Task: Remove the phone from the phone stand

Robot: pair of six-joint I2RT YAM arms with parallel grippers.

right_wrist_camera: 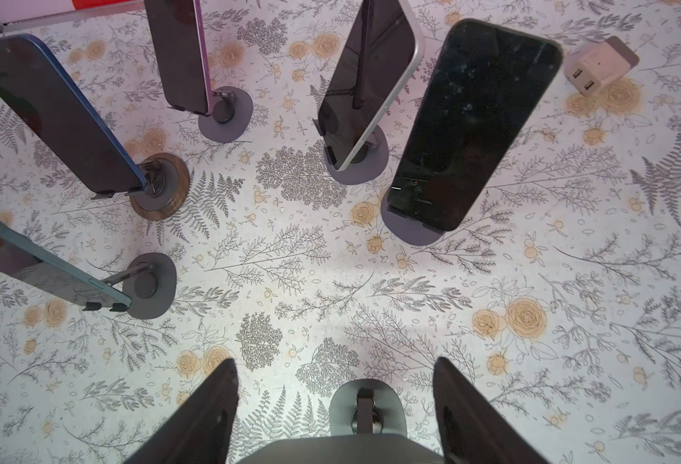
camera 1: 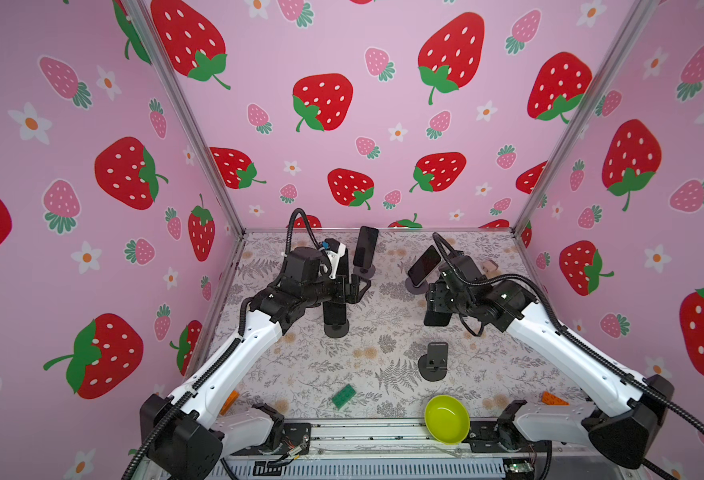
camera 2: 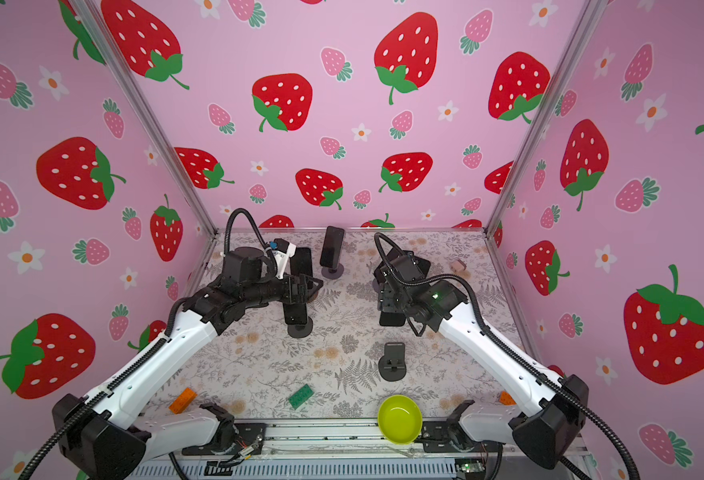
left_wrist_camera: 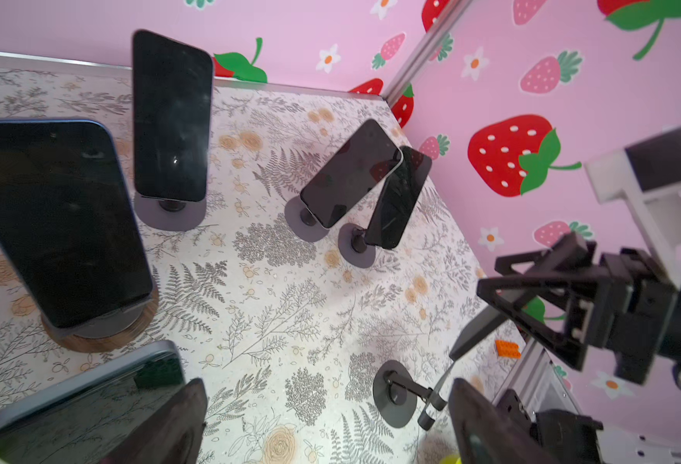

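Several dark phones lean on small round-based stands on the floral table. My right gripper [camera 1: 432, 309] [right_wrist_camera: 335, 363] is shut on one phone [right_wrist_camera: 339, 452] [camera 1: 436, 321]. Its fingers [right_wrist_camera: 206, 413] press against both side edges of the grey slab. That phone's stand [right_wrist_camera: 345, 405] shows right behind it, and the phone does not rest on it. My left gripper [camera 1: 360, 289] [left_wrist_camera: 327, 434] stands wide open with table and a stand showing between its fingers. A blue-edged phone [left_wrist_camera: 81, 397] [camera 1: 336, 311] lies just beside one of its fingers [left_wrist_camera: 170, 426].
More phones on stands [camera 1: 366, 247] [camera 1: 424, 265] stand at the back. An empty stand [camera 1: 433, 363], a green bowl [camera 1: 446, 419], a green brick [camera 1: 343, 395] and orange bricks [camera 1: 553, 399] lie nearer the front. A white charger [right_wrist_camera: 600, 64] sits at the back right.
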